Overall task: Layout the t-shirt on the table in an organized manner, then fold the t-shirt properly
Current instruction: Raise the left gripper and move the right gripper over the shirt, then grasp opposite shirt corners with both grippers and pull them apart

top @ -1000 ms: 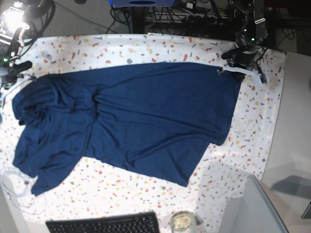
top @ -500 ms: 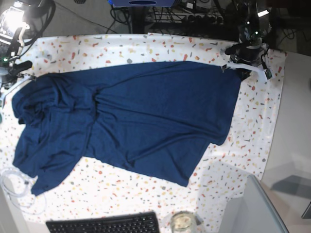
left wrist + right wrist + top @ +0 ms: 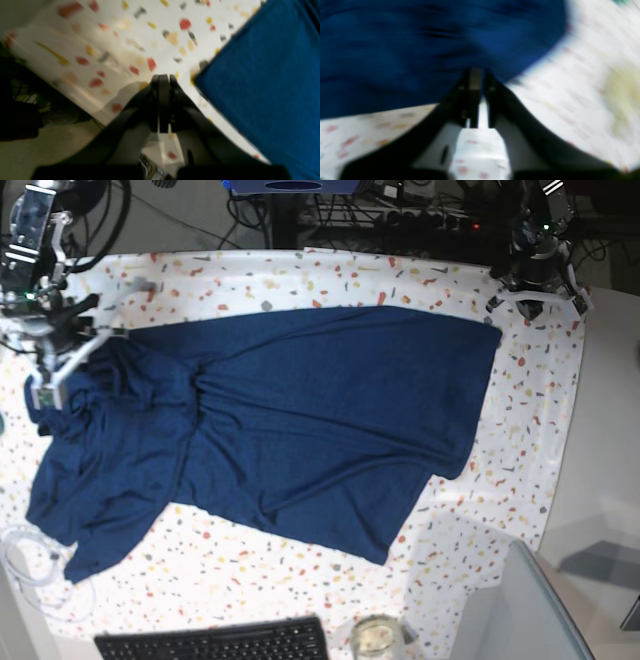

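Observation:
The dark navy t-shirt (image 3: 300, 420) lies spread across the speckled table (image 3: 300, 275), smooth on the right and bunched in folds at the left. My left gripper (image 3: 532, 302) hovers over the far right corner of the table, just off the t-shirt's corner. In the left wrist view the left gripper (image 3: 162, 76) is shut on nothing above bare table (image 3: 125, 37), with the t-shirt (image 3: 262, 87) beside it. My right gripper (image 3: 48, 380) is at the bunched left end. The blurred right wrist view shows the right gripper (image 3: 478, 71) at the t-shirt's (image 3: 420, 50) edge, fingers close together.
A black keyboard (image 3: 215, 642) and a glass jar (image 3: 375, 638) sit at the near edge. A coil of white cable (image 3: 30, 565) lies near left. A grey surface (image 3: 610, 430) borders the table on the right, with a clear panel (image 3: 520, 610) at its near corner.
My left gripper has drawn back from the t-shirt's far right corner toward the table's corner. My right arm has swung in from the left edge onto the bunched end.

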